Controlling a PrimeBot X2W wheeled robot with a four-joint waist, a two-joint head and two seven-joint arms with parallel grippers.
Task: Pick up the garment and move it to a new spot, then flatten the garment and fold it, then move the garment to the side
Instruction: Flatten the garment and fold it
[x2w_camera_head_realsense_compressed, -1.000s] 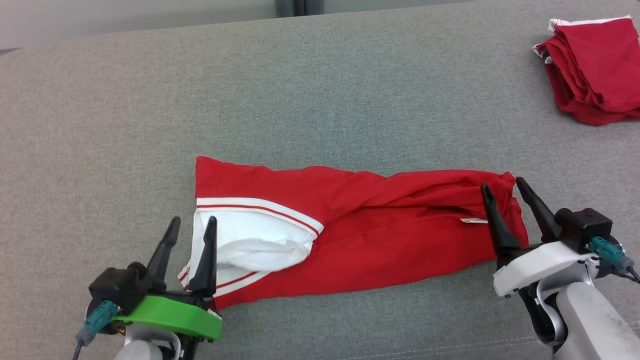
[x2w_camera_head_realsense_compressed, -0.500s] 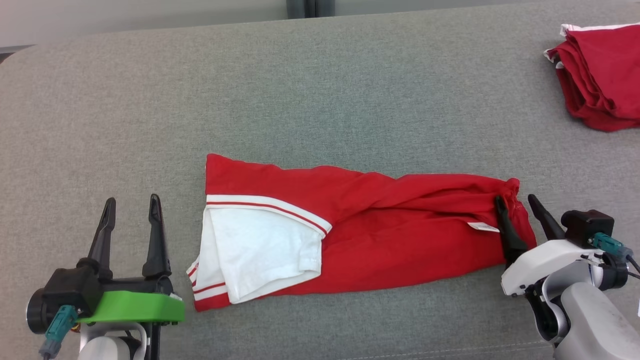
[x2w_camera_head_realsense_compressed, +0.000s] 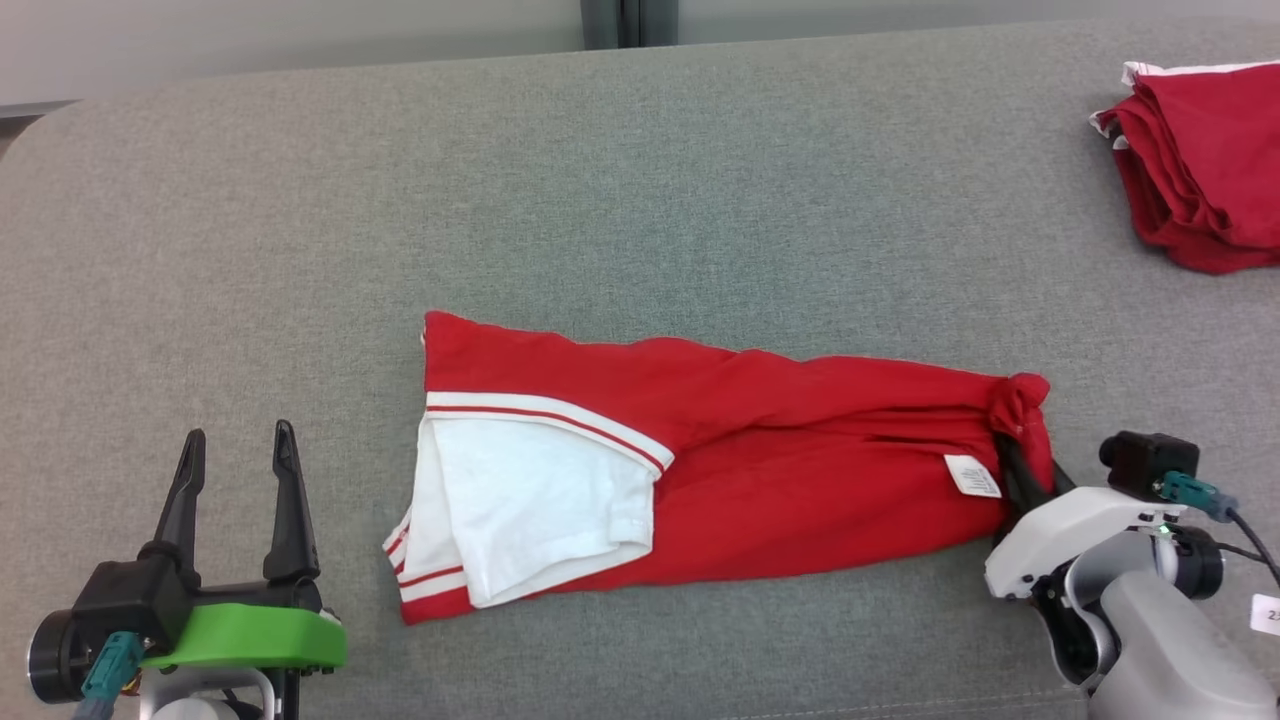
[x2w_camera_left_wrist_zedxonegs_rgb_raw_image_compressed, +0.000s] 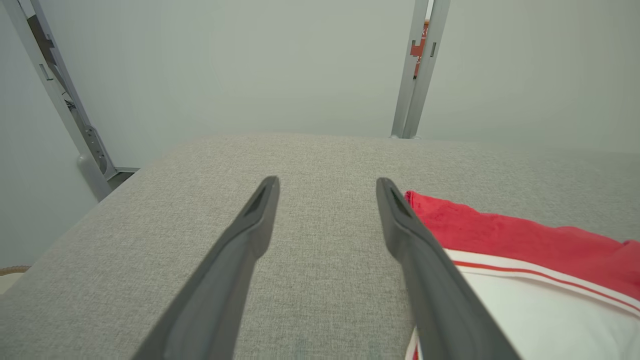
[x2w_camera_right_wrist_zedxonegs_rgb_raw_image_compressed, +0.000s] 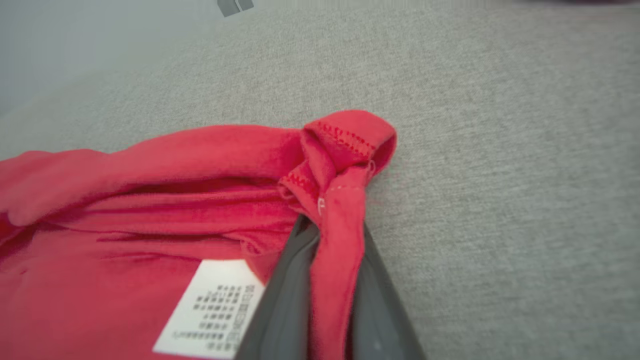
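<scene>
The red garment (x2w_camera_head_realsense_compressed: 780, 470) lies folded into a long band on the grey upholstered surface (x2w_camera_head_realsense_compressed: 600, 180), in the near middle of the head view. Its long axis runs across that view from the robot's left to its right, the right end sitting slightly nearer the robot. The left end is squared off and shows a white inner panel with red-and-white striped trim. The right end is bunched into a knot-like wad of hem.

The right gripper (x2w_camera_head_realsense_compressed: 1025, 470) is at that bunched end. In the right wrist view its two dark fingers are closed to a narrow gap on a strip of the red cloth (x2w_camera_right_wrist_zedxonegs_rgb_raw_image_compressed: 150, 200), which passes between them at the gripper (x2w_camera_right_wrist_zedxonegs_rgb_raw_image_compressed: 335, 230). A white care label (x2w_camera_right_wrist_zedxonegs_rgb_raw_image_compressed: 210, 305) lies on the cloth just beside the fingers.

The left gripper (x2w_camera_head_realsense_compressed: 238, 440) stands apart from the garment's left end, on the robot's left, fingers spread wide and holding nothing. In the left wrist view, bare grey fabric shows between its fingers (x2w_camera_left_wrist_zedxonegs_rgb_raw_image_compressed: 327, 182) and the garment's edge (x2w_camera_left_wrist_zedxonegs_rgb_raw_image_compressed: 500, 235) lies off to one side.

A pile of red garments (x2w_camera_head_realsense_compressed: 1200, 170) sits at the far right, well apart.
</scene>
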